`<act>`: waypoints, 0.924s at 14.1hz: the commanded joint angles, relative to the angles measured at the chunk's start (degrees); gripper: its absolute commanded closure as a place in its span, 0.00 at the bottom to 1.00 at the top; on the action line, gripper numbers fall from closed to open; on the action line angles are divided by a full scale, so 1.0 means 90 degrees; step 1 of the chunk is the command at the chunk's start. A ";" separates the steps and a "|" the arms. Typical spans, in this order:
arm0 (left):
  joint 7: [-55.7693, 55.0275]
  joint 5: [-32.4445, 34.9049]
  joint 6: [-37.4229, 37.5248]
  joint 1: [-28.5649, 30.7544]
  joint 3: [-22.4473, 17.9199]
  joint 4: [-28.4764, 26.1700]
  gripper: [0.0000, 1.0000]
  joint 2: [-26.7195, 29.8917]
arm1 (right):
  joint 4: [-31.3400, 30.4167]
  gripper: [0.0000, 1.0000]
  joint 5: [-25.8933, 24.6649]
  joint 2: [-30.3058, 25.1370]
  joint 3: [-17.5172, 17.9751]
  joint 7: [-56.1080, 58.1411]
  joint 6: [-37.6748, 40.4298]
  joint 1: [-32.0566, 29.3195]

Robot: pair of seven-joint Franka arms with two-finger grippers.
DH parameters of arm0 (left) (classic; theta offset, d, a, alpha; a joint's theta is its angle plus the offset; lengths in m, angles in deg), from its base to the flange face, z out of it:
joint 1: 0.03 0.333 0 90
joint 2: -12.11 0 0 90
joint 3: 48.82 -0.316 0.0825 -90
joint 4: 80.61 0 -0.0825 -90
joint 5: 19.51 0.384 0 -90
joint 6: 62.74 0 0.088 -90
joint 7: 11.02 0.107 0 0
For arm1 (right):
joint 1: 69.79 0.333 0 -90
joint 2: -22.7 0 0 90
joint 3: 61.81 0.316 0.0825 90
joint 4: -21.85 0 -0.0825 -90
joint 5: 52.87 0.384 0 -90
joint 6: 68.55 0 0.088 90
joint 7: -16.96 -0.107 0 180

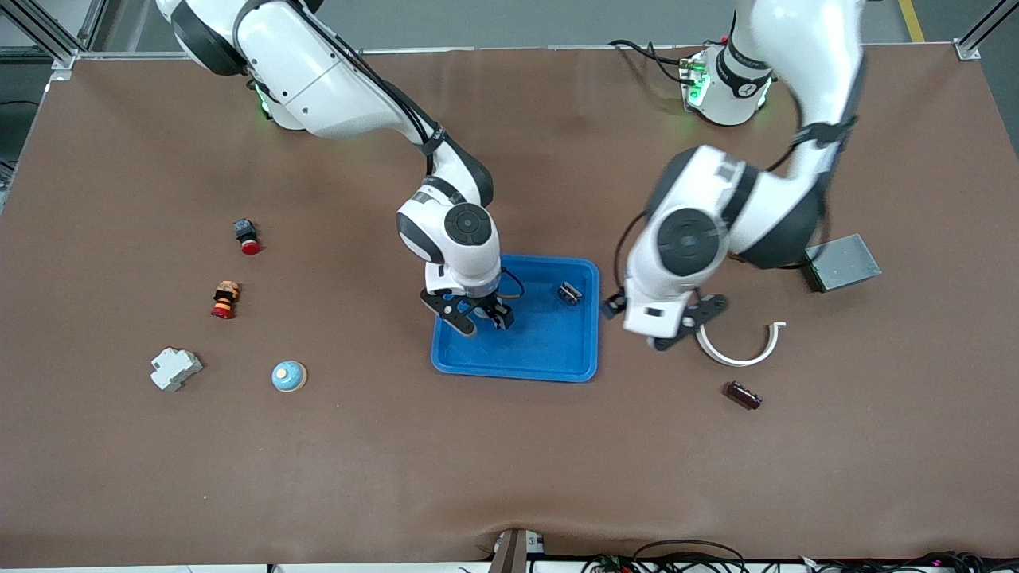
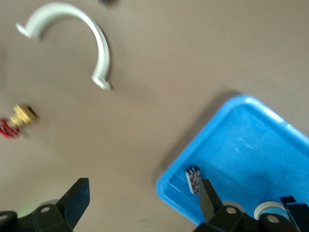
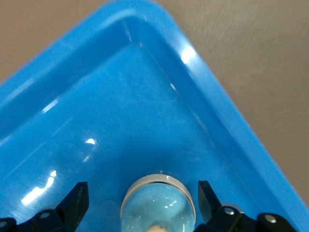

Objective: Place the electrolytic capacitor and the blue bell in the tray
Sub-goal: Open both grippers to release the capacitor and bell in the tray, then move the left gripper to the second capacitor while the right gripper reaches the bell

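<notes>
The bright blue tray (image 1: 517, 372) lies mid-table. My right gripper (image 1: 478, 314) is open over its end nearer the right arm. In the right wrist view a light blue bell (image 3: 159, 203) sits on the tray floor (image 3: 96, 121) between the open gripper's (image 3: 142, 200) fingers, apart from both. A second light blue bell (image 1: 288, 376) stands on the table toward the right arm's end. A dark maroon capacitor (image 1: 743, 395) lies on the table toward the left arm's end. My left gripper (image 1: 689, 325) is open and empty over bare table beside the tray (image 2: 270, 145).
A small dark component (image 1: 569, 293) lies in the tray, also in the left wrist view (image 2: 193, 180). A white arc (image 1: 740, 350) and grey metal box (image 1: 842, 263) lie near the left arm. A red button (image 1: 247, 235), striped part (image 1: 225, 300) and white breaker (image 1: 175, 368) lie toward the right arm's end.
</notes>
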 commanded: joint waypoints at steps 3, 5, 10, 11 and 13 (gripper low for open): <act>0.0734 0.0013 -0.0033 0.1130 0.0095 -0.0146 0.00 0.0305 | 0.0860 0.00 -0.0043 0.0047 0.0111 0.0463 0.1109 -0.0098; 0.1026 0.0003 -0.0237 0.1434 0.0056 -0.0146 0.00 0.0276 | 0.0860 0.00 -0.0004 -0.0108 0.0111 0.1127 0.1286 -0.0332; 0.0920 -0.0007 -0.1087 0.2078 0.0026 -0.0146 0.00 -0.0153 | 0.0656 0.00 0.0006 -0.0470 0.0111 0.3070 0.1648 -0.1132; 0.0911 -0.0016 -0.1262 0.2157 0.0026 -0.0146 0.00 -0.0270 | 0.0520 0.00 0.0006 -0.0586 0.0111 0.3421 0.1638 -0.1308; 0.0862 -0.0017 -0.1633 0.2332 0.0026 -0.0146 0.00 -0.0553 | 0.0246 0.00 0.0016 -0.0733 0.0111 0.4144 0.1589 -0.1718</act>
